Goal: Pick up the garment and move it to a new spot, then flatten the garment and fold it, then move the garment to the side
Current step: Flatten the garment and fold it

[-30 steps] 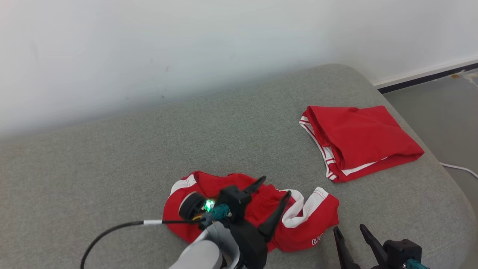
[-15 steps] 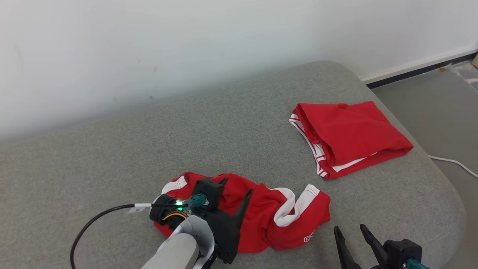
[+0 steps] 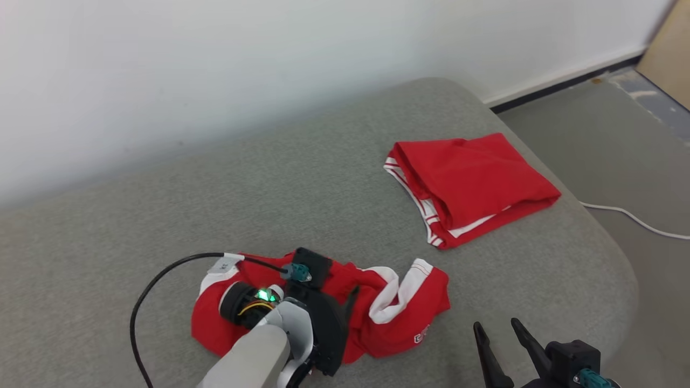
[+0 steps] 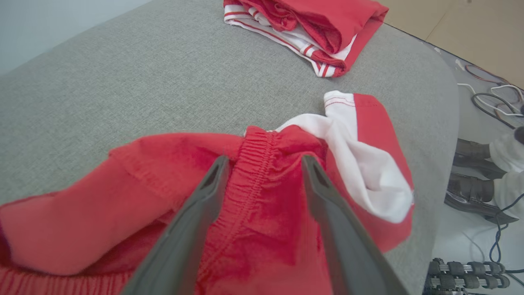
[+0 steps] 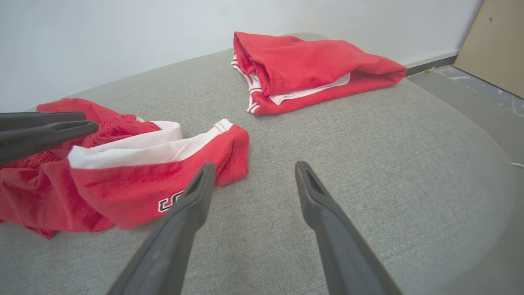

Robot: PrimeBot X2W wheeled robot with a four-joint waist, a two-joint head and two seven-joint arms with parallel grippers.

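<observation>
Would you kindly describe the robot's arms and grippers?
The left gripper and right gripper each have two long dark grey fingers on a black body. The left forearm is pale grey, with a black cable, teal connector and green light.

**Head camera:** from high up I look forward and down across the grey cushion (image 3: 345,178) to the white wall (image 3: 215,64). This is my widest, farthest view.

**Left wrist camera:** I look along the left gripper (image 4: 265,159), slanting down, very near the crumpled red garment (image 4: 262,229).

**Right wrist camera:** low and near the cushion, I look along the right gripper (image 5: 254,165), almost level, toward the wall.

**Shared by all three:** the crumpled red garment and the folded red garment (image 3: 474,178).

**Also in the right wrist camera:** the left gripper's fingers (image 5: 45,135), at its left edge.
</observation>
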